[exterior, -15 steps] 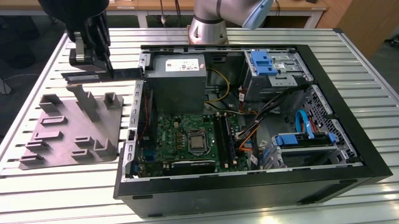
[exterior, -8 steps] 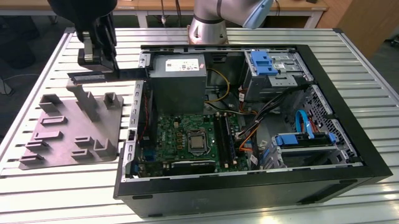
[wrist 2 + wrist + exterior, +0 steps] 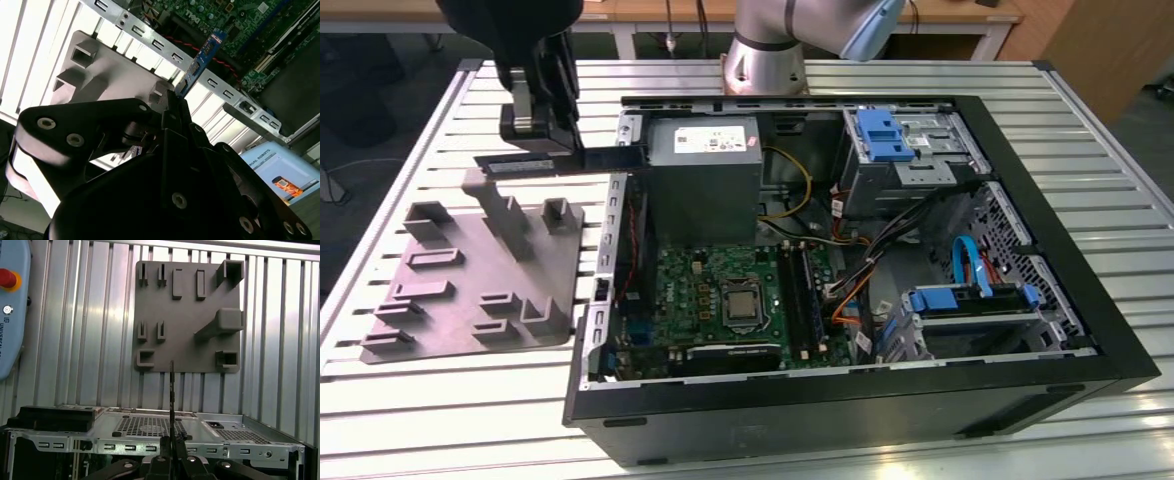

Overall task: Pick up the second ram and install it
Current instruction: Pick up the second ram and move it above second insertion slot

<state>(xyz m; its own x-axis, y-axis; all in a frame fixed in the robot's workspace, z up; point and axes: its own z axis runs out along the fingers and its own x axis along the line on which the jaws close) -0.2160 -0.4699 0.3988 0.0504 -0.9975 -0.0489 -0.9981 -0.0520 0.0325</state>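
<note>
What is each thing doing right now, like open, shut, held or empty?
end effector: shut on the second ram.
second ram: held in the air, clear of the holder tray.
holder tray: flat on the table, slots look empty.
computer case: open, insides showing.

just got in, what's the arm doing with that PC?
The Universal Robots arm's gripper has its jaws shut on the long, thin, dark memory stick, the second ram. In the exterior view it hangs in the air between the grey moulded plastic holder tray and the open black computer case, by the case's edge. The stick is off the tray and not yet seated in the green motherboard.
</note>
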